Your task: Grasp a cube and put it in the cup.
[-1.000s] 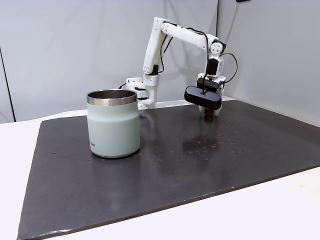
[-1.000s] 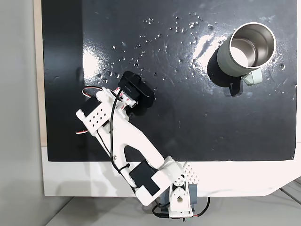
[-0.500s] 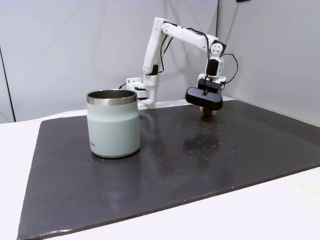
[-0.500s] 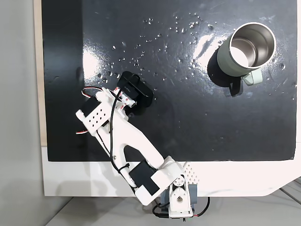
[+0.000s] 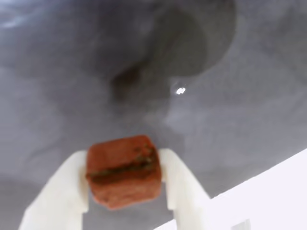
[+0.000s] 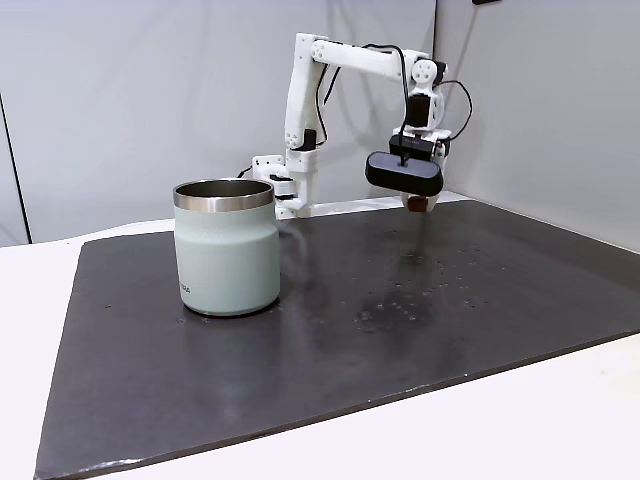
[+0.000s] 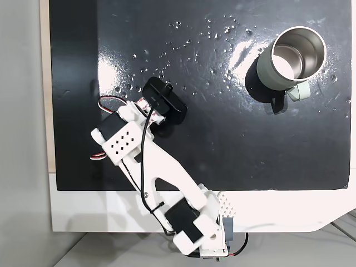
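The cube [image 5: 123, 170] is a small reddish-brown block pinched between my two white fingers [image 5: 180, 187] in the wrist view, and my gripper [image 5: 123, 173] is shut on it. In a fixed view the gripper [image 6: 417, 204] hangs above the dark mat at the back right, with the cube [image 6: 417, 203] showing just under the black wrist camera [image 6: 402, 172]. The cup [image 6: 227, 250], a squat mint-green tumbler with a steel rim, stands upright on the mat's left, well apart from the gripper. From above, the cup [image 7: 266, 71] sits at the top right with its mouth open.
A dark glossy mat [image 6: 400, 330] covers most of the white table [image 6: 520, 430]. Small bright specks [image 7: 211, 30] dot the mat between the arm and the cup. Grey wall panels [image 6: 540, 90] stand close behind the arm's base [image 6: 290, 190].
The arm has risen, lifting the gripper and the cube from just above the mat to clearly higher over it. The cup has not moved.
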`<state>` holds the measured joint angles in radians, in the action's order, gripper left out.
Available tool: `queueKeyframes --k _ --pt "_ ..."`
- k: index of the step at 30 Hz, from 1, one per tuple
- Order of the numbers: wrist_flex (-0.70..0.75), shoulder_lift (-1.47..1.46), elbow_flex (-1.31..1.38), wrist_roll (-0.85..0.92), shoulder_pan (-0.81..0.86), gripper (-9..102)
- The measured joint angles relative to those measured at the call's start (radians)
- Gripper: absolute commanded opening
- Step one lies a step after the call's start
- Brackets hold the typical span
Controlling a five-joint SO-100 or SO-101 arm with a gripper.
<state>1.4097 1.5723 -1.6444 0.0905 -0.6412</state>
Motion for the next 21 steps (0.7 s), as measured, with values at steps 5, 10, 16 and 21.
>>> queueKeyframes --k 5,10,16,21 --pt "0.063 0.121 0.046 -0.006 0.052 7" --pt "0.114 0.212 0.121 -0.006 0.097 7" --pt "0.155 0.241 0.179 -0.006 0.127 6" --pt "0.172 0.267 0.187 -0.006 0.192 6"
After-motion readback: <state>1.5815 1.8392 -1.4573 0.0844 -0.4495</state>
